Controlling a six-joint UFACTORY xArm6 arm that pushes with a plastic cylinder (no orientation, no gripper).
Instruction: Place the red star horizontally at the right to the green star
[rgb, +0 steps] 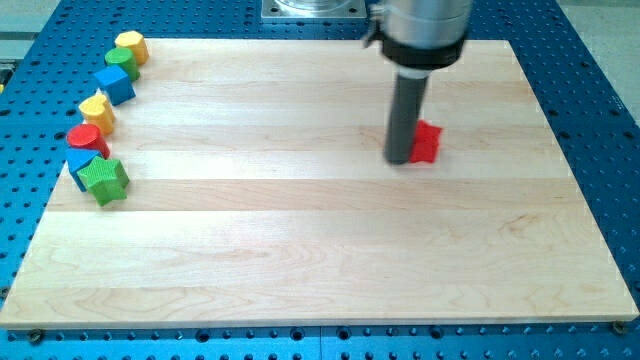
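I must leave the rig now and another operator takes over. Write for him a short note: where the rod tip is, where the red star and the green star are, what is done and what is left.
My tip: on the board, right of centre, touching the left side of the red star, which it partly hides.
Green star: near the board's left edge, lowest in a curved row with a blue block, red cylinder, yellow block, another blue block and another yellow block.
Done: nothing final; the red star is far to the right of the green star and higher in the view.
Left: go around to the red star's right side, push it left and slightly down, stopping just right of the green star, level with it.
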